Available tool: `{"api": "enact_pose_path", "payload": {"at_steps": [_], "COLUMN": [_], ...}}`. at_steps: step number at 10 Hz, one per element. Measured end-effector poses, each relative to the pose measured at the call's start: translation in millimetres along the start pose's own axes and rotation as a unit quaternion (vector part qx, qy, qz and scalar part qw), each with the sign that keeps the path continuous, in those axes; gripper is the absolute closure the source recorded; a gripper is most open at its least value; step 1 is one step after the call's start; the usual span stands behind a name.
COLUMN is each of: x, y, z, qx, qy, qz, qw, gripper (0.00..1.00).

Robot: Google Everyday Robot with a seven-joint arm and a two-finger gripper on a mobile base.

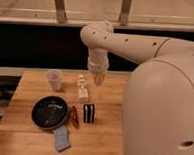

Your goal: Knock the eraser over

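Note:
The eraser [89, 113], a small black block with a white band, stands upright on the wooden table [106, 138], right of a red-brown wedge-shaped thing [74, 116]. My gripper [98, 80] hangs from the white arm above the table's far part, up and to the right of the eraser and well apart from it. It is just right of a white-and-tan small bottle [82, 88].
A clear plastic cup [54, 79] stands at the far left. A black bowl [49, 112] sits left of the wedge. A blue-grey sponge [61, 138] lies near the front edge. My white body [163, 111] fills the right side.

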Motion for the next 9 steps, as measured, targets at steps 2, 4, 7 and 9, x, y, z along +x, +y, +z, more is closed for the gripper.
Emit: {"api": "enact_pose_path", "payload": {"at_steps": [2, 4, 7, 9], "x": [28, 55, 77, 88], "y": [-3, 3, 25, 35], "z": [22, 42, 79, 103], "qx": [0.002, -0.004, -0.019, -0.032], "qy": [0.024, 0.045, 0.082, 0.113], "qz": [0.014, 0.03, 0.031, 0.033], "qw": [0.9996, 0.9985, 0.9959, 0.9925], "gripper": [1.0, 1.0, 1.0, 1.0]}}
